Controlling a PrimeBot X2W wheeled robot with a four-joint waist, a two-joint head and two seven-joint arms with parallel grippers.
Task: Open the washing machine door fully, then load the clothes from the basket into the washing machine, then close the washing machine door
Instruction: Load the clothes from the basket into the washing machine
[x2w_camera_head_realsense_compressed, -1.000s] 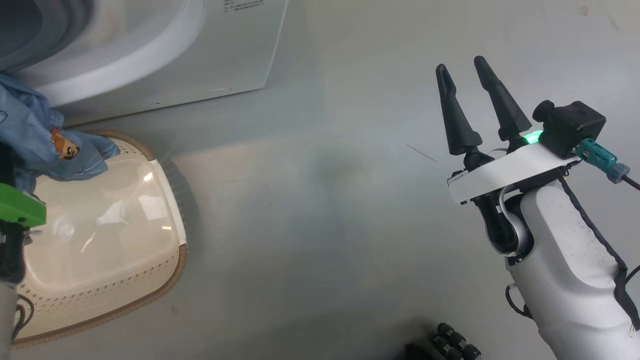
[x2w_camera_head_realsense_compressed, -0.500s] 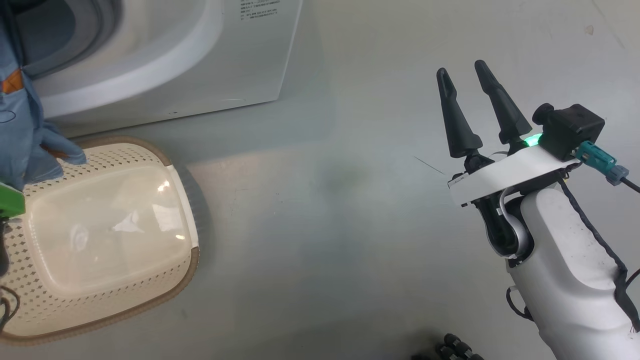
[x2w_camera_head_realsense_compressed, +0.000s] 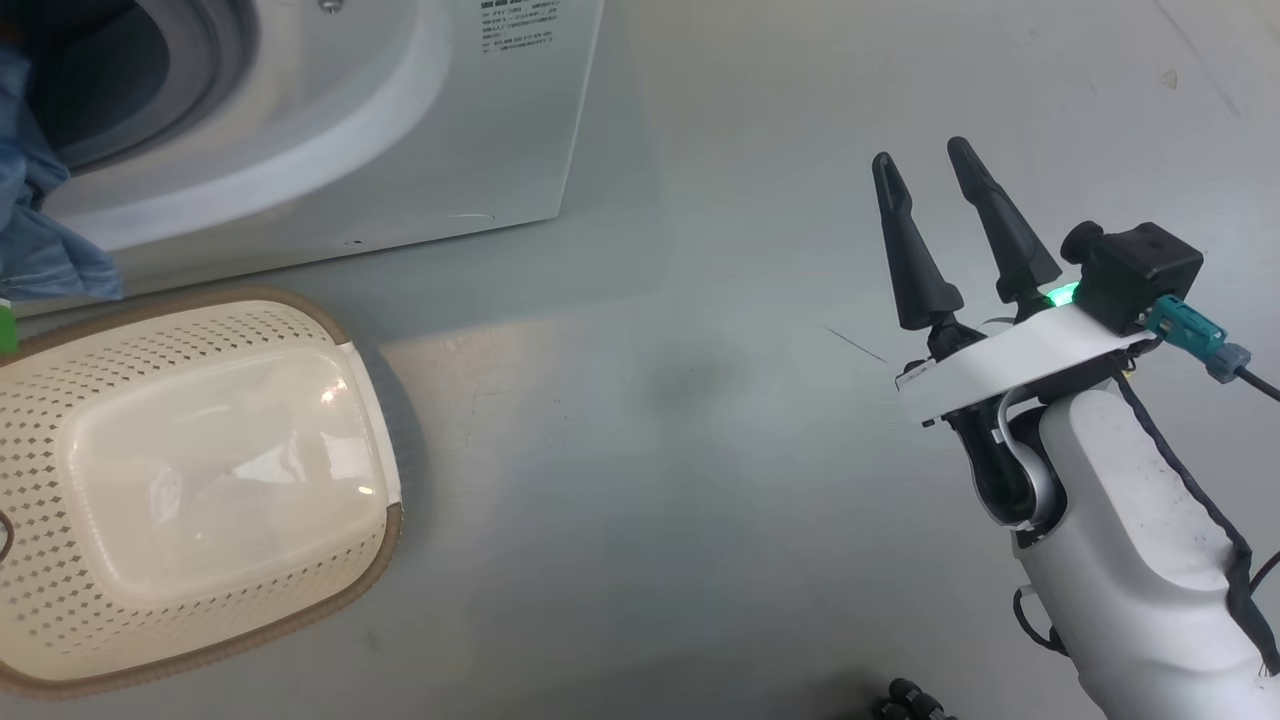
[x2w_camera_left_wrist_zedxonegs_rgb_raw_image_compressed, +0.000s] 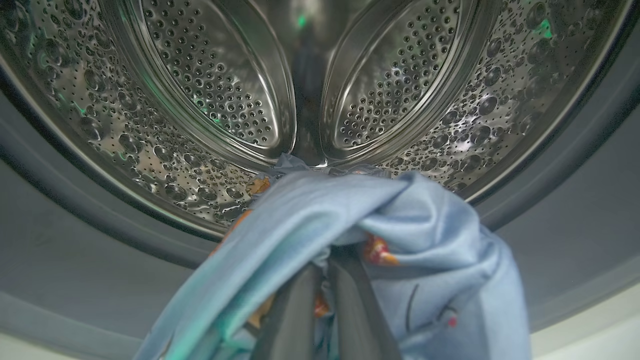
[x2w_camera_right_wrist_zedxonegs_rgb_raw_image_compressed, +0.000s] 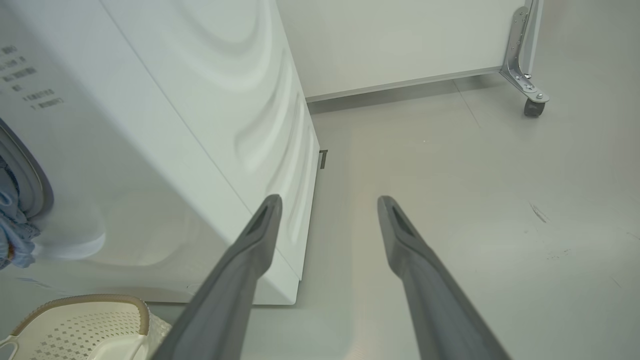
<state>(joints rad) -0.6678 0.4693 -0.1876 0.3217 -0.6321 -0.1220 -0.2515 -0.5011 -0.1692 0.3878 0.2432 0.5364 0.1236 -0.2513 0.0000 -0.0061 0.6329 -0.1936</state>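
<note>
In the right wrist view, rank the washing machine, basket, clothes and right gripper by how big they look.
1. washing machine
2. right gripper, enlarged by nearness to the camera
3. basket, cut off by the frame
4. clothes, a sliver at the edge

The head camera looks steeply down at the floor, the washing machine and the basket. The left wrist camera sits close, facing into the drum. The right wrist camera looks low past the machine's side toward a wall, sharing the machine's front corner and the basket's rim with the head view.
</note>
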